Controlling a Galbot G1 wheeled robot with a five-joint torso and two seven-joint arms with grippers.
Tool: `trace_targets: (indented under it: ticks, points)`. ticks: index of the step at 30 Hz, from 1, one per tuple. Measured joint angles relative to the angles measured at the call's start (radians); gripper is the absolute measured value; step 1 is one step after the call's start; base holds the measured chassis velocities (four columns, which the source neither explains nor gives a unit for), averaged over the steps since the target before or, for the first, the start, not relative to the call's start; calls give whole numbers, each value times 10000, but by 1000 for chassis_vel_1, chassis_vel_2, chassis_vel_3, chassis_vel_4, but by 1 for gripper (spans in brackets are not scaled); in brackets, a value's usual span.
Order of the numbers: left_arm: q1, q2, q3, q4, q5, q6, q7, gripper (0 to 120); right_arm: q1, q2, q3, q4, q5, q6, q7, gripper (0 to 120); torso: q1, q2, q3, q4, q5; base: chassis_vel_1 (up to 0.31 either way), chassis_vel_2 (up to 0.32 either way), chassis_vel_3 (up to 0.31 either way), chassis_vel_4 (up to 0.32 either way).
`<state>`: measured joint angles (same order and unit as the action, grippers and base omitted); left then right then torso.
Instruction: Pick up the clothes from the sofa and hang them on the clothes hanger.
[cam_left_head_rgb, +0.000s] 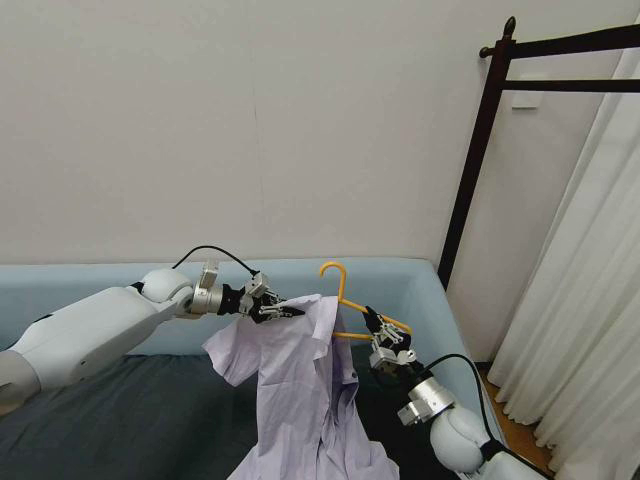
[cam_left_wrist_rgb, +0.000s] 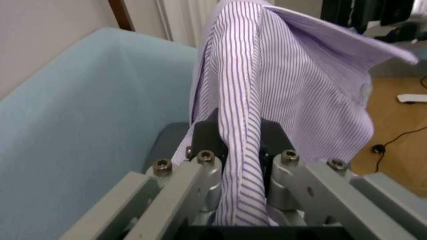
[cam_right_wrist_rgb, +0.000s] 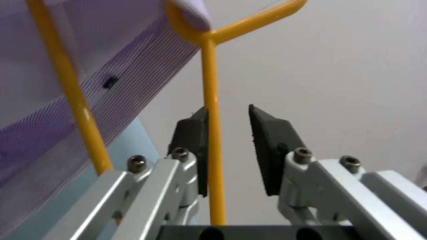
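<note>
— Along the wall, what is the biggest thing?
— The sofa (cam_left_head_rgb: 80, 280), with a pale blue back and a dark seat. Just past its right end stands a dark wooden rack (cam_left_head_rgb: 477, 150), with a white curtain (cam_left_head_rgb: 580, 300) beside it.

— Where is the shirt?
— The shirt (cam_left_head_rgb: 300, 390), striped purple and white, is held up over the seat and well apart from the rack. Its top drapes over one arm of a yellow hanger (cam_right_wrist_rgb: 211, 100), and its lower part hangs toward the cushions.

— What is the left gripper doing?
— The left gripper (cam_left_head_rgb: 283, 312) reaches in from the left at the shirt's top edge. It is pinching a fold of cloth between its black pads (cam_left_wrist_rgb: 203, 132), and the stripes run straight through them.

— And the right gripper?
— The right gripper (cam_left_head_rgb: 376, 325) comes up from the lower right at the hanger's bare arm. Its fingers (cam_right_wrist_rgb: 270, 145) are spread, and the yellow rod stands between them. The rod rests against one pad, with a clear gap to the other.
</note>
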<state>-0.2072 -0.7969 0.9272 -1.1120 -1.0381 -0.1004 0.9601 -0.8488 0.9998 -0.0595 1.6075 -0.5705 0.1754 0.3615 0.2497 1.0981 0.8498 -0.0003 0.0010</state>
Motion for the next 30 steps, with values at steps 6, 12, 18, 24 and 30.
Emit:
trace_targets:
  ticks: [6, 12, 18, 24, 30]
  points:
    - [363, 316, -348, -123, 83, -158, -1, 8, -661, -186, 63, 913, 1142, 21, -90, 51, 1, 0, 0, 0, -1, 0, 0, 0, 0]
    - [1174, 866, -810, -305, 246, -321, -137, 8, -1723, -363, 149, 1568, 2814, -228, -408, 69, -1, 1, -1, -4, -1, 0, 0, 0, 0]
    - [3114, 1456, -2939, -550, 538, -426, -350, 8, -1713, -465, -205, 1017, 4516, -1253, -898, 93, -1, 1, -1, -2, 1, 0, 0, 0, 0]
    - [5032, 1931, -4698, -809, 728, -443, -416, 8, -1083, -332, -898, 142, 5962, -2404, -1290, 100, -1, 1, -1, 1, -3, 0, 0, 0, 0]
    - [7098, 2310, -6267, -979, 897, -593, -405, 8, -435, 578, -1421, -1166, 7914, -3154, -1476, 100, -1, 1, 0, 2, -2, 0, 0, 0, 0]
